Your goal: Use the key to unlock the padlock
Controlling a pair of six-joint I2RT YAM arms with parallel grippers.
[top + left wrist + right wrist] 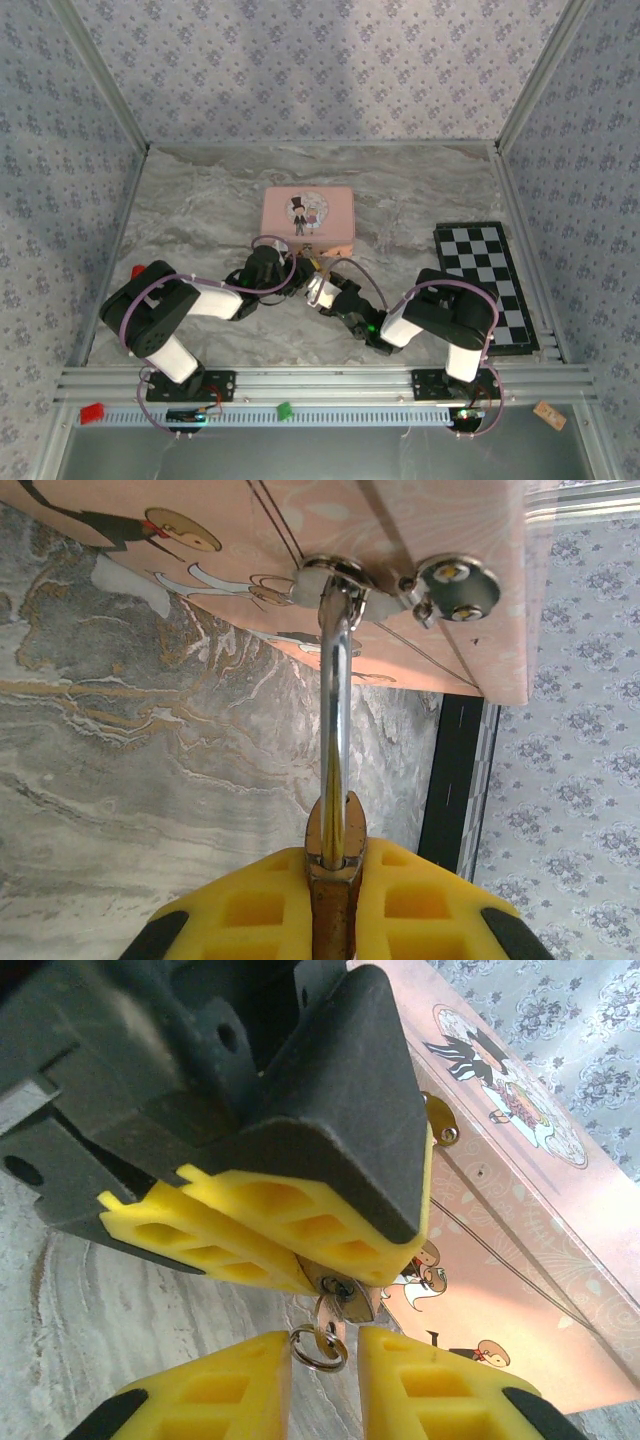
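Clamping the brass body between its yellow pads, the left tool (334, 920) holds the padlock (336, 840) steady, keyhole end turned toward the other arm. From that grip the silver shackle (336, 700) runs straight out to the hasp (335, 578) on the front of the pink box (420, 520) and passes through it. Seen edge-on from the left wrist, the shackle looks seated in the body, so I judge the lock not yet open.

In the right wrist view, the right tool (325, 1390) faces the underside of the padlock with its pads a narrow gap apart. The key (328, 1316) and its small ring (318, 1348) hang in that gap. One pad looks to be touching the ring and the other sits just beside it, and I cannot tell whether they pinch it yet. The key appears to have its blade already in the keyhole, directly under the left tool's pads.

The box rests on the marbled worktop (120, 780), with both arms meeting at its near edge in the top view.

By this reading, holding the lock and inserting the key are done. Left to do: a firm hold on the key, the turn, and freeing the shackle.
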